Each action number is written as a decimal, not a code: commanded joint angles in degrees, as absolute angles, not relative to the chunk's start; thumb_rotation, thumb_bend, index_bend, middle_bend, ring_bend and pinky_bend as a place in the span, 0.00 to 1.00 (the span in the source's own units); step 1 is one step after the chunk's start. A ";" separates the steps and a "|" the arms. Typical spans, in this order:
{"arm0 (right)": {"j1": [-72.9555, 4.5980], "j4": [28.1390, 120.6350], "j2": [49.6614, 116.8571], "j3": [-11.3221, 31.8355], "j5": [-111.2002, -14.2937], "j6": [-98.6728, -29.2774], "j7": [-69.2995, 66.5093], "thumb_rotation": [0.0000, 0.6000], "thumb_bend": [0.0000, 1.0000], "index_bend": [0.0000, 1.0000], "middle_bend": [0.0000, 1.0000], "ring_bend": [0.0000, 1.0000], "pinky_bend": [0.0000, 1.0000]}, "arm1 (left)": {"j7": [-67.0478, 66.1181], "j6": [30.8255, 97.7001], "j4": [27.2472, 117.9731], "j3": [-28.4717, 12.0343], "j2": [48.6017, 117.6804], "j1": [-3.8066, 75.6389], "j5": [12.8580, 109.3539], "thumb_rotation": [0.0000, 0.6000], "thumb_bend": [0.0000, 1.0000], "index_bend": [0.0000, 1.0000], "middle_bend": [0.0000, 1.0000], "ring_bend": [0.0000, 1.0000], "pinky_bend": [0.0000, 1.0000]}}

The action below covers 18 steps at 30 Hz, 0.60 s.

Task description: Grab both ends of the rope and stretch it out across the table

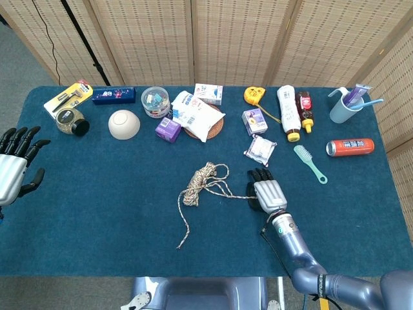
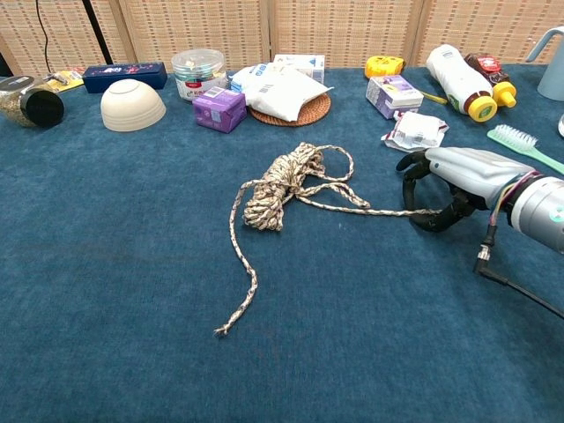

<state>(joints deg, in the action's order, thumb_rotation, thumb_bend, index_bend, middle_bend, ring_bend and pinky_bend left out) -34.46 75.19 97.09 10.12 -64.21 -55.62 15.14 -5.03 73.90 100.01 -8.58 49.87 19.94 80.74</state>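
One rope (image 2: 280, 181) end under the curled right robot hand (image 1: 266, 193) (grip unclear); left robot hand (image 1: 14, 166) spread, empty.

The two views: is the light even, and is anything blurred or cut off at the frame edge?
Head view: even, soft light, sharp; the left hand is cut by the left edge. Chest view: also sharp, with faint shadow beside the rope and under the right hand; the left hand is out of frame.
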 commanded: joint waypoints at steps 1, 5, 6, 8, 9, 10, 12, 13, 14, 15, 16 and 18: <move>-34.44 75.19 97.06 10.09 -64.19 -55.67 15.15 1.00 0.42 0.54 0.15 0.00 0.00 | -5.05 73.84 100.01 -8.55 49.93 19.98 80.76 1.00 0.43 0.20 0.07 0.00 0.00; -34.49 75.23 97.06 10.15 -64.11 -55.68 15.11 1.00 0.42 0.55 0.16 0.00 0.00 | -5.13 73.81 100.04 -8.52 50.01 20.06 80.82 1.00 0.43 0.20 0.07 0.00 0.00; -34.50 75.27 97.07 10.18 -64.09 -55.69 15.04 1.00 0.42 0.56 0.16 0.00 0.00 | -5.13 73.82 100.04 -8.52 50.01 20.06 80.82 1.00 0.43 0.20 0.07 0.00 0.00; -34.50 75.29 97.06 10.20 -64.10 -55.73 14.99 1.00 0.42 0.56 0.16 0.00 0.00 | -5.15 73.87 100.04 -8.51 50.01 20.04 80.83 1.00 0.43 0.20 0.07 0.00 0.00; -34.49 75.29 97.05 10.19 -64.09 -55.74 14.98 1.00 0.42 0.56 0.16 0.00 0.00 | -5.16 73.88 100.03 -8.48 50.01 20.02 80.85 1.00 0.43 0.20 0.07 0.00 0.00; -34.49 75.30 97.05 10.18 -64.09 -55.76 14.97 1.00 0.42 0.57 0.17 0.00 0.00 | -5.16 73.89 100.03 -8.46 50.01 20.01 80.85 1.00 0.43 0.20 0.07 0.00 0.00; -34.48 75.30 97.06 10.17 -64.05 -55.77 14.96 1.00 0.42 0.57 0.17 0.00 0.00 | -5.14 73.88 100.01 -8.42 50.02 19.98 80.84 1.00 0.43 0.20 0.07 0.00 0.00; -34.48 75.31 97.07 10.17 -64.03 -55.76 14.93 1.00 0.42 0.57 0.17 0.00 0.00 | -5.14 73.86 99.98 -8.41 50.03 19.98 80.82 1.00 0.43 0.20 0.07 0.00 0.00; -34.47 75.33 97.09 10.18 -64.02 -55.76 14.85 1.00 0.42 0.57 0.18 0.00 0.00 | -5.13 73.82 99.95 -8.39 50.05 19.99 80.80 1.00 0.43 0.20 0.07 0.00 0.00; -34.48 75.25 97.12 10.15 -64.02 -55.77 14.88 1.00 0.42 0.57 0.18 0.00 0.00 | -5.11 73.78 99.90 -8.36 50.08 19.99 80.78 1.00 0.43 0.20 0.07 0.00 0.00; -34.49 75.21 97.14 10.14 -64.00 -55.75 14.89 1.00 0.42 0.58 0.18 0.00 0.00 | -5.11 73.78 99.89 -8.35 50.10 19.99 80.79 1.00 0.43 0.20 0.07 0.00 0.00; -34.51 75.17 97.20 10.20 -63.90 -55.73 14.83 1.00 0.42 0.58 0.18 0.00 0.00 | -5.06 73.83 99.81 -8.33 50.12 19.98 80.87 1.00 0.43 0.20 0.07 0.00 0.00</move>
